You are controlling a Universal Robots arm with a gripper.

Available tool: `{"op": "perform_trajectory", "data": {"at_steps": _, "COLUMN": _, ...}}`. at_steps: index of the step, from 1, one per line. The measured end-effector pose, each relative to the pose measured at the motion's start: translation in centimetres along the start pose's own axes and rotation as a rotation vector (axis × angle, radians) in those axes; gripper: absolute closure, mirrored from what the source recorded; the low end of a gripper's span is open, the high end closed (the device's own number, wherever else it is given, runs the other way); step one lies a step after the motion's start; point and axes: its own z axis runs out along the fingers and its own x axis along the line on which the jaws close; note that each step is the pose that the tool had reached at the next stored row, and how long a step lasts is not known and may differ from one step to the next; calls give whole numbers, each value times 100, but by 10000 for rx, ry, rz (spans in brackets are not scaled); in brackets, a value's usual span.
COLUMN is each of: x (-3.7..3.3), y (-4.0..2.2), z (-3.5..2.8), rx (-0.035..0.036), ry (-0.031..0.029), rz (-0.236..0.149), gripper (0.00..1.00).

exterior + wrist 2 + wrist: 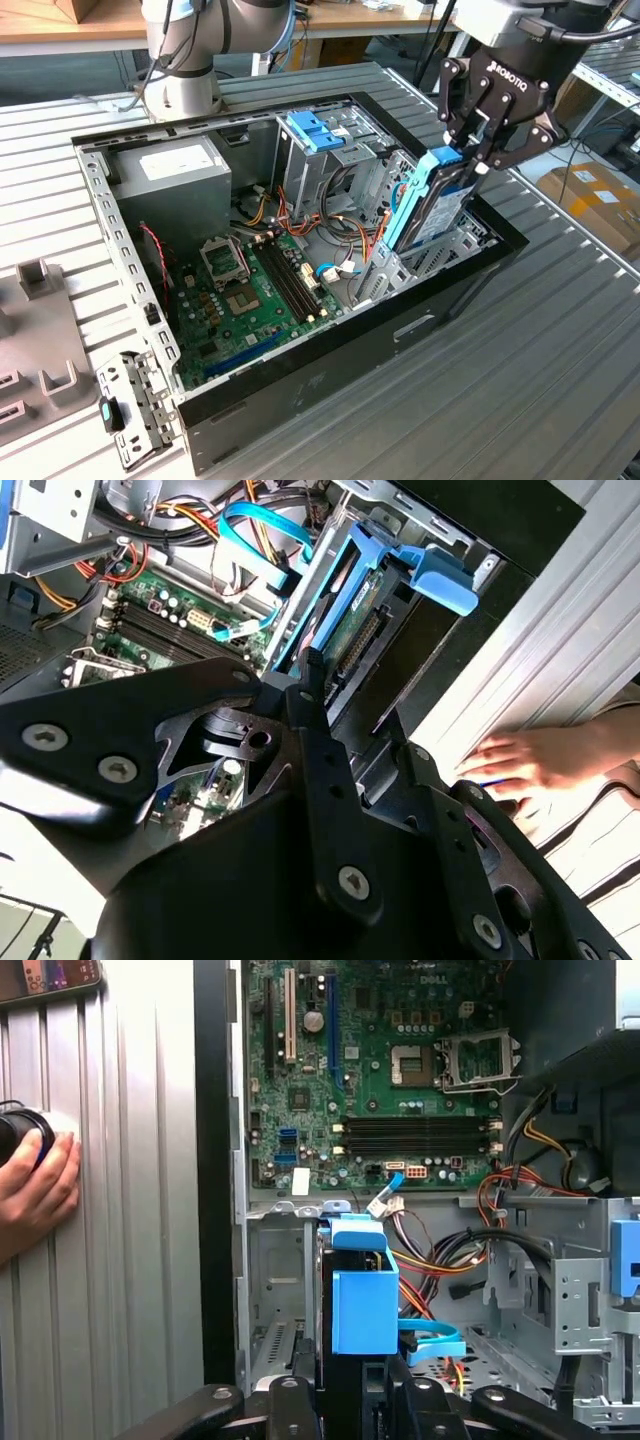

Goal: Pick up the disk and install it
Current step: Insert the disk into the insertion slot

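The ribbed metal table [560,330] carries everything, and on it lies the open black computer case [330,370]. Take the middle of the case in the exterior view as the hub of a clock. The grey power supply [175,170] sits at ten o'clock and the green motherboard [250,300] at seven. The metal drive cage [315,130] with its blue plastic top is at twelve. The disk [440,205] is at about two o'clock, near the case's corner. It stands on edge in a blue plastic carrier, leaning a little, its lower end down among the metal bay walls and its upper end above the case rim. My claw [468,160] comes down on that upper end, its fingers closed on the disk's top edge and on nothing else. In the first wrist view the carrier's blue end [365,1305] stands just past my fingers, with the motherboard beyond it. A person's hand [35,1195] is on the table outside the case wall
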Motion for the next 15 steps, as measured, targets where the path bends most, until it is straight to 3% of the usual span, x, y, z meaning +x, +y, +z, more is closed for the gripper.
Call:
{"op": "perform_trajectory", "data": {"at_steps": 12, "x": 17, "y": 1, "z": 247, "rx": 0, "ry": -1, "rz": -1, "gripper": 65}}
{"op": "perform_trajectory", "data": {"at_steps": 15, "x": 25, "y": 2, "z": 345, "rx": 0, "ry": -1, "rz": -1, "gripper": 65}}
